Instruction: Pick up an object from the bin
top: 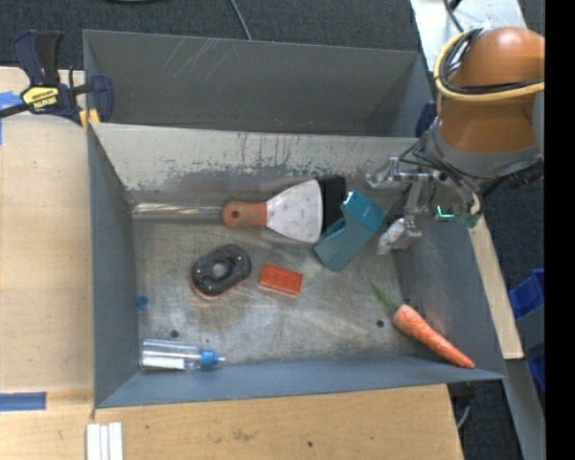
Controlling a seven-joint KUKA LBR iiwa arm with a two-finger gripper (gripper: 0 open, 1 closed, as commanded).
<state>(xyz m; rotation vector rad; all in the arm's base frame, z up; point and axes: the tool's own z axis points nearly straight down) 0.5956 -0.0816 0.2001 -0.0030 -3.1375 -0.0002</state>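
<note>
My gripper (401, 233) hangs low at the bin's right side, close to the right wall. Just to its left a teal box-shaped container (350, 228) lies tilted, close to the gripper; whether they touch I cannot tell. A black object (333, 194) sits behind the teal container. To their left lies a white scraper (289, 211) with a brown wooden handle, along the back wall. An orange toy carrot (431, 335) lies in the front right corner, below the gripper.
A small red block (281, 280) and a black round disc with an orange rim (220, 269) lie mid-floor. A clear tube with a blue cap (180, 357) rests along the front left wall. A tiny blue bit (141, 303) sits at the left.
</note>
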